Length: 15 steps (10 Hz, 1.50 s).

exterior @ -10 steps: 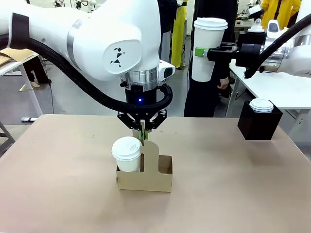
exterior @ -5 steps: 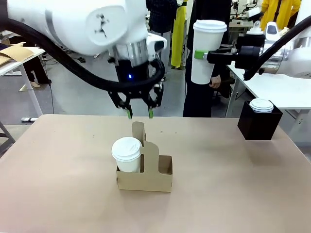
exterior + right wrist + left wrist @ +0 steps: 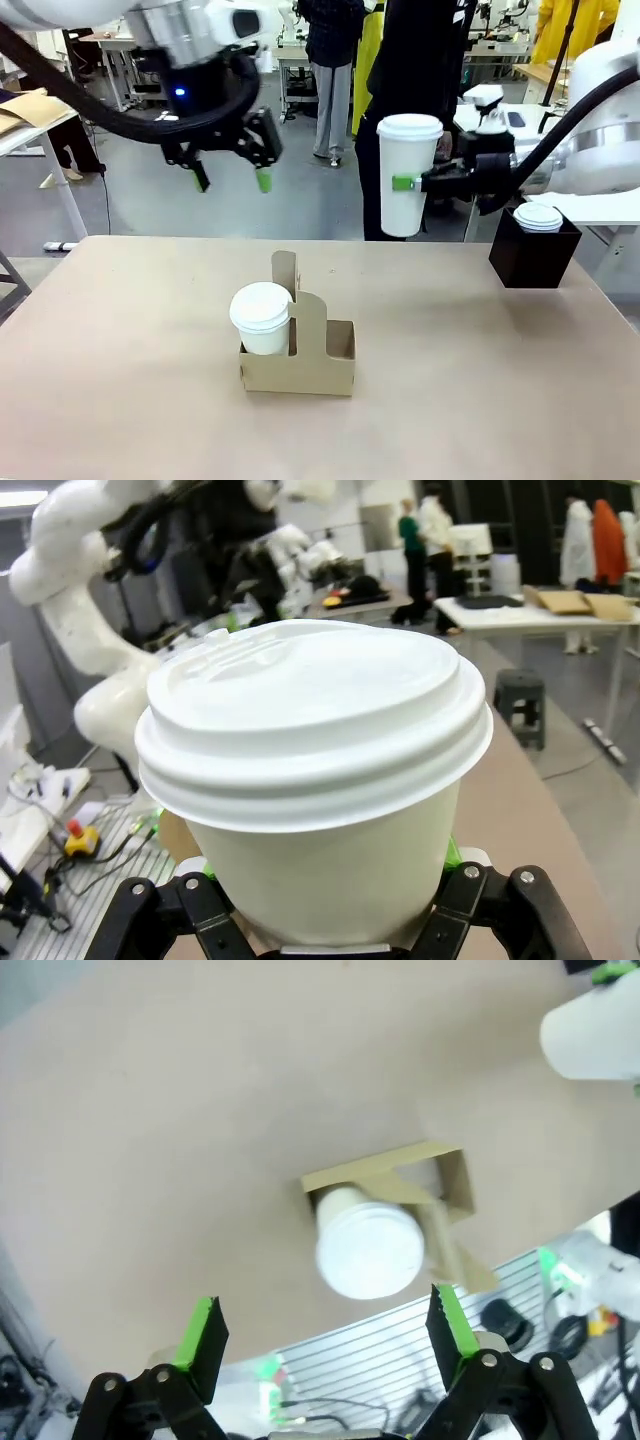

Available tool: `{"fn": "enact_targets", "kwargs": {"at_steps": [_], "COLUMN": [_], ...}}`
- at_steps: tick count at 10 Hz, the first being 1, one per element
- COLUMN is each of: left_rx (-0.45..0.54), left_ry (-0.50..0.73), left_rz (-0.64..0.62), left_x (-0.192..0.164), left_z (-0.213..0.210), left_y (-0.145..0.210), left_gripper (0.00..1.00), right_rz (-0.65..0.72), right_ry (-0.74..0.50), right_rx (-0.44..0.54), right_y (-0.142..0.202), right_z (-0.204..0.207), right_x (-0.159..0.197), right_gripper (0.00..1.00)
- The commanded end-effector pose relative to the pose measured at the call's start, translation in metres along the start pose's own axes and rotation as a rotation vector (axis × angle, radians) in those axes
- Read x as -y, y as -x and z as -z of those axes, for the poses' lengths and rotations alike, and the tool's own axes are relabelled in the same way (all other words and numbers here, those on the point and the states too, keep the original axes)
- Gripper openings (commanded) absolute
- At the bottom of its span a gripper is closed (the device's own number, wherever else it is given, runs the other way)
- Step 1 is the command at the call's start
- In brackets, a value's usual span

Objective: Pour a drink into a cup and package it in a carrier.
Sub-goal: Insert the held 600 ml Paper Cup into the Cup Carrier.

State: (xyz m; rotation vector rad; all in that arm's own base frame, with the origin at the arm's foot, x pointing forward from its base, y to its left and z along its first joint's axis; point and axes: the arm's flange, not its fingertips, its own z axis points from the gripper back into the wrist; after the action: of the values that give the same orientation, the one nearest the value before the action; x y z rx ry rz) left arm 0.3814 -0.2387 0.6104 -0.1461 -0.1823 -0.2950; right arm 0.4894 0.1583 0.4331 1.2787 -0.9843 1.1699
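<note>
The brown cardboard carrier (image 3: 300,365) stands mid-table with a white lidded cup (image 3: 262,318) in its left pocket; its right pocket is empty. My left gripper (image 3: 232,182) hangs open high above the table, up and left of the carrier. From the left wrist view, the carrier (image 3: 440,1175) and its cup (image 3: 368,1250) lie far below the open left gripper (image 3: 325,1335). My right gripper (image 3: 405,183) is shut on a second white lidded cup (image 3: 408,175), held upright in the air to the carrier's upper right. That cup (image 3: 310,770) looms large above the right gripper (image 3: 330,925). The drink is out of view.
A black cube-shaped box (image 3: 533,258) with a lidded cup (image 3: 538,216) in it stands at the table's far right. People stand beyond the far edge. Bare tabletop surrounds the carrier.
My left gripper has risen from the carrier's handle and swung up and to the left. My right gripper has brought its cup lower and to the left.
</note>
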Motion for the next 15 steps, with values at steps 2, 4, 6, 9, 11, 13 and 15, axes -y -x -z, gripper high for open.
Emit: {"fn": "enact_targets", "kwargs": {"at_steps": [2, 4, 6, 9, 11, 13, 15], "left_rx": [0.023, 0.058, 0.017, 0.07, 0.088, 0.103, 0.152], "left_ry": [0.086, -0.075, 0.027, 0.019, -0.012, 0.002, 0.035], "left_rz": [0.105, 0.113, 0.103, 0.151, 0.142, 0.154, 0.177], "left_x": [-0.057, -0.035, -0.054, -0.065, -0.089, -0.117, -0.141], "left_z": [0.012, 0.035, 0.01, 0.029, 0.038, 0.048, 0.064], "left_y": [0.026, 0.026, 0.018, 0.025, 0.036, 0.042, 0.051], "left_gripper": [1.0, 1.0, 1.0, 1.0, 1.0, 1.0, 1.0], "right_rz": [-0.078, -0.021, -0.021, -0.094, -0.115, -0.126, -0.125], "right_ry": [-0.085, -0.039, -0.039, -0.223, -0.324, -0.361, -0.393], "right_rx": [0.005, -0.015, -0.015, 0.012, 0.049, 0.043, 0.061], "right_y": [0.008, 0.008, 0.008, 0.033, 0.051, 0.056, 0.068], "right_z": [0.014, 0.009, 0.009, 0.032, 0.06, 0.079, 0.093], "right_x": [-0.018, -0.005, -0.005, -0.019, -0.027, -0.037, -0.039], "right_gripper": [0.8, 0.8, 0.8, 0.8, 0.8, 0.8, 0.8]}}
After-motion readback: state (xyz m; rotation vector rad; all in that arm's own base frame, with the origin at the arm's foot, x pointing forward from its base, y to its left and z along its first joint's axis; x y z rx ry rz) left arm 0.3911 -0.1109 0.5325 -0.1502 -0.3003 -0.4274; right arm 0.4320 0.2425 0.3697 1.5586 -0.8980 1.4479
